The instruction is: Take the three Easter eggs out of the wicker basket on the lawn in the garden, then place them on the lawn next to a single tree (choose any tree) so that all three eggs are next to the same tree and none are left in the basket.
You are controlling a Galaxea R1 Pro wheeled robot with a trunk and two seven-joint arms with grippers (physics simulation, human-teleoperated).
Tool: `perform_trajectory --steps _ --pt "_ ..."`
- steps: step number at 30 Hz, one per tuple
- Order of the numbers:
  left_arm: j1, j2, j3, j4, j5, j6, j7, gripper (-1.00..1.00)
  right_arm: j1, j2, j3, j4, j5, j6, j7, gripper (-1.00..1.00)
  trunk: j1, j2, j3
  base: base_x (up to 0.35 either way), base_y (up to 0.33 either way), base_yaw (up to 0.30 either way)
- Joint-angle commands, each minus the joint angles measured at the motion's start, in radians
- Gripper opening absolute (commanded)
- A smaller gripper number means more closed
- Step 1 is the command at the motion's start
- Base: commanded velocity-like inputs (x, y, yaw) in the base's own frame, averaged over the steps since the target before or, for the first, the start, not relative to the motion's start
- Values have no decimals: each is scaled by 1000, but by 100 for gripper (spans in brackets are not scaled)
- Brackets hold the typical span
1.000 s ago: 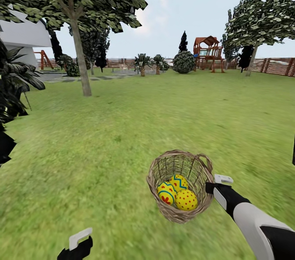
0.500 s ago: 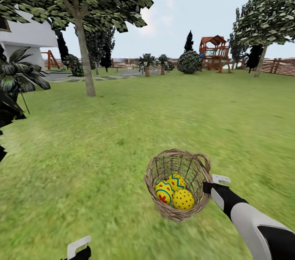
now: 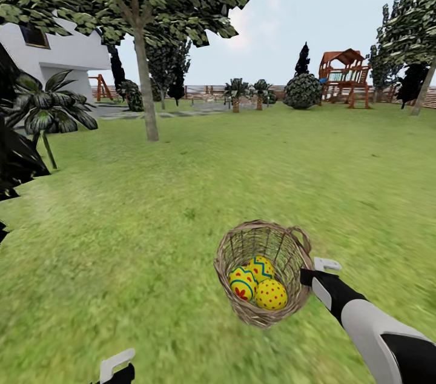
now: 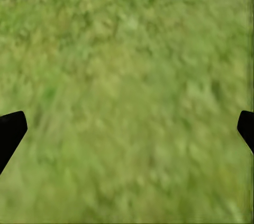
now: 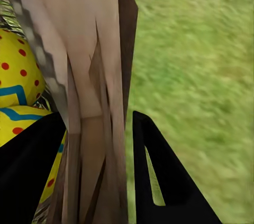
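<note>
- Three Easter eggs (image 3: 257, 284) lie together inside the wicker basket (image 3: 261, 272), bunched against the lower part of its tilted bowl; they are yellow with blue zigzag bands and red dots.
- The basket is tipped so its mouth faces the head camera, with one loop handle up at its far rim; it hangs above the lawn (image 3: 181, 202).
- The right gripper (image 3: 312, 272) sits at the basket's rim, on the side away from the tree. In the right wrist view its two dark fingers (image 5: 164, 181) stand on either side of the woven wall (image 5: 90, 102), clamped on it, with the eggs (image 5: 16, 81) just inside that wall.
- The left gripper (image 3: 115, 366) is low and well apart from the basket, on the tree's side of it. In the left wrist view its fingertips (image 4: 10, 131) are spread wide over bare grass (image 4: 127, 86), holding nothing.
- The tree (image 3: 145, 81), with a straight grey-brown trunk and a broad canopy, stands far beyond the basket across open grass.
- A white house (image 3: 54, 48) shows behind the tree, and a short palm (image 3: 48, 114) grows nearer, beside it.
- Away from the tree, along the far edge of the lawn, stand small palms (image 3: 236, 93), a round bush (image 3: 303, 90), a wooden play tower (image 3: 345, 78) and a second leafy tree (image 3: 418, 26) by a slatted fence (image 3: 430, 98).
</note>
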Motion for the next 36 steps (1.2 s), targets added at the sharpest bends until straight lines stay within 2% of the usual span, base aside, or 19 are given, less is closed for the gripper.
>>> perform_trajectory --steps 1,16,18,22,25,27,29,32,36 --pt "-1 1 -6 0 9 -6 5 100 0 0 -5 -3 -10 4 -3 -100 0 0 -1 329 -83 0" --pt "-1 1 -5 0 9 -5 8 100 1 -1 -5 -6 -12 1 0 -100 0 0 -1 331 -3 0" --pt "-1 1 -5 -1 9 -3 7 100 33 -1 -5 -8 -12 -37 1 -100 0 0 -1 331 0 0" --pt "-1 0 -6 7 9 -1 6 100 94 -2 -6 -13 -12 -53 2 -100 0 0 -1 331 0 0" --pt "-1 -3 -9 90 8 -3 6 100 110 -5 -7 1 -12 -121 5 -100 0 0 -1 331 0 0" --pt "-1 -8 -11 111 6 -4 5 100 146 -6 -7 8 -13 -168 7 -100 0 0 -1 331 0 0" --pt "-1 -15 -13 123 4 -4 5 100 158 -11 -8 10 -13 -185 9 -100 0 0 -1 331 0 0" --pt "-1 -21 -14 136 3 -4 5 100 177 -7 -6 13 -15 -259 7 -100 0 0 -1 331 -11 0" --pt "-1 -24 -14 138 3 -6 4 100 182 -6 -7 31 -16 -277 22 -100 0 0 -1 331 -64 0"
